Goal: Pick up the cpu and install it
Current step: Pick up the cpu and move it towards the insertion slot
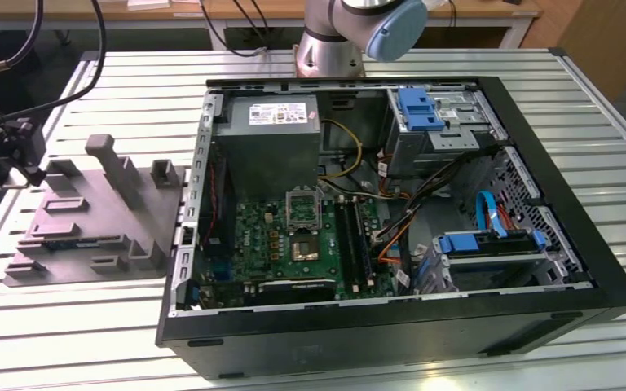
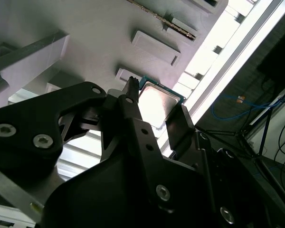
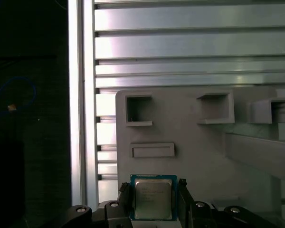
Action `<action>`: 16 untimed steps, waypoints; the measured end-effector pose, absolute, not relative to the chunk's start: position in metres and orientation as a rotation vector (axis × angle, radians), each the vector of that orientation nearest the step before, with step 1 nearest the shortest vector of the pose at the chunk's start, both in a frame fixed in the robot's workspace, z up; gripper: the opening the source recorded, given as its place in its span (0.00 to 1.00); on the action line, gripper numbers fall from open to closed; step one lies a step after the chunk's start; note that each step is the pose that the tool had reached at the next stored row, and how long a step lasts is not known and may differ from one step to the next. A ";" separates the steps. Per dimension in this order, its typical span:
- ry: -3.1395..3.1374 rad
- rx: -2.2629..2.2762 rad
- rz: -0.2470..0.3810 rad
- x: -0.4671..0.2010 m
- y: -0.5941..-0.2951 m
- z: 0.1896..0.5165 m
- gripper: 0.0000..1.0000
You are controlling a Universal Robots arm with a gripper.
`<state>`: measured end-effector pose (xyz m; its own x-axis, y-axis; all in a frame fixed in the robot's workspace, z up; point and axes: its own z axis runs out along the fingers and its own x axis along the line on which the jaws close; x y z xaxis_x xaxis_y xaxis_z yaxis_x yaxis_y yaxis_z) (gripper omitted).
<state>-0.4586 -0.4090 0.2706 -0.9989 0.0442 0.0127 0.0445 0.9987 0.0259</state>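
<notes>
**Inspector:** State of the tool?

**Assistant:** The tool (image 1: 22, 177) hangs at the exterior view's left edge, partly cut off there. Its two black fingers (image 3: 125, 197) are pressed in on the cpu (image 3: 153, 199), one against each opposite edge, pinching it. Both wrist views agree.

**Inspector:** Position of the cpu?

**Assistant:** It is between the fingertips, metal lid towards the first wrist camera, with a thin green rim around it. Beyond the tool lies a grey moulded tray (image 3: 204, 152) with open pockets. Past that is the slatted metal counter (image 3: 180, 47). I cannot tell whether the chip's underside is clear of the tray.

**Inspector:** Markings?

**Assistant:** There are several lines of dark print on the lid, too small to make out. A white label (image 1: 283, 116) sits on the grey metal box (image 1: 275, 163) inside the computer case (image 1: 400, 334). Its print is also unreadable.

**Inspector:** The case?

**Assistant:** It is well apart from the tool, towards the exterior view's right, lying open side up. The green circuit board (image 1: 264, 236) carries a silver-framed socket (image 1: 302, 248) with a coppery centre.

**Inspector:** Anything hidden?

**Assistant:** In the first wrist view the black fingers cover part of the cpu's sides. In the second wrist view the tool's own body covers part of it. The arm (image 1: 362, 28) is cut off at the exterior view's upper edge.
</notes>
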 end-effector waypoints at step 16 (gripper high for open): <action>-3.128 -0.069 -0.041 -0.459 -0.409 0.280 0.47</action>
<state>-0.4586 -0.4090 0.2801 -0.9989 0.0442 0.0128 0.0445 0.9987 0.0259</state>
